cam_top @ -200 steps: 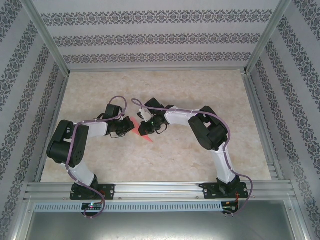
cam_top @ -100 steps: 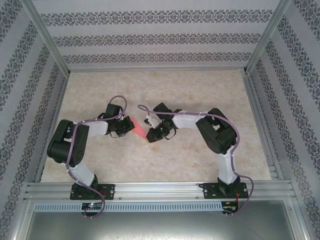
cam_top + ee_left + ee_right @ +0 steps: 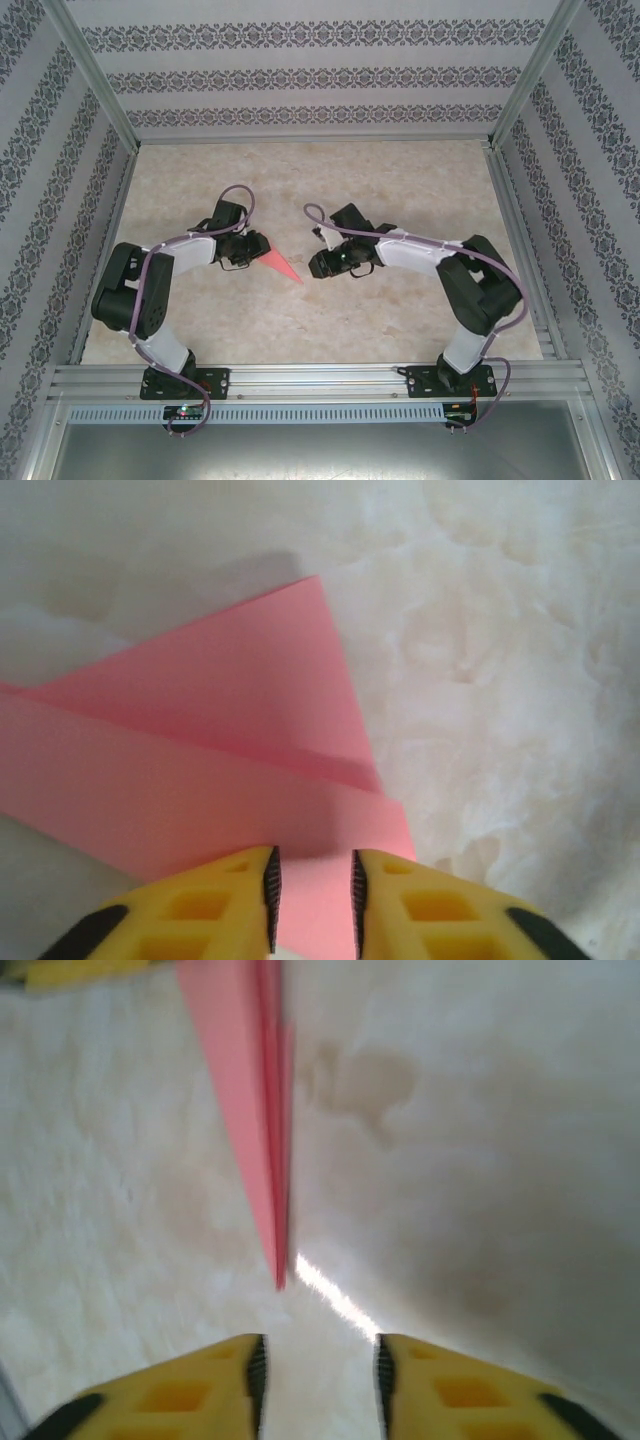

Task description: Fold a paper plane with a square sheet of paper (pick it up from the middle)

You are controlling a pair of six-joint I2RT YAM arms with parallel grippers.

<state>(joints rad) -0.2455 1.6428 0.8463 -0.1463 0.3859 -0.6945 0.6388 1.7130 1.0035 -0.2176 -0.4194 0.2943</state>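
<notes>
The salmon-pink paper plane (image 3: 281, 265), the sheet folded into a slim dart, lies on the table with its tip toward the lower right. My left gripper (image 3: 258, 250) stands at its wide tail end. In the left wrist view the folded layers (image 3: 230, 730) spread ahead of the left gripper (image 3: 312, 900), whose jaws stand apart with pink paper showing in the gap. My right gripper (image 3: 315, 265) sits just right of the tip, clear of it. In the right wrist view the plane's point (image 3: 270, 1180) ends short of the open right gripper (image 3: 318, 1380), which holds nothing.
The table (image 3: 400, 190) has a pale marbled top. Aluminium frame rails (image 3: 320, 378) run along the near edge and up both sides, and patterned walls (image 3: 320, 70) close the back. Purple cables loop over both arms.
Both grippers have opened and let go of the paper. The right arm has drawn back to the right, off the tip. The plane now lies uncovered between them.
</notes>
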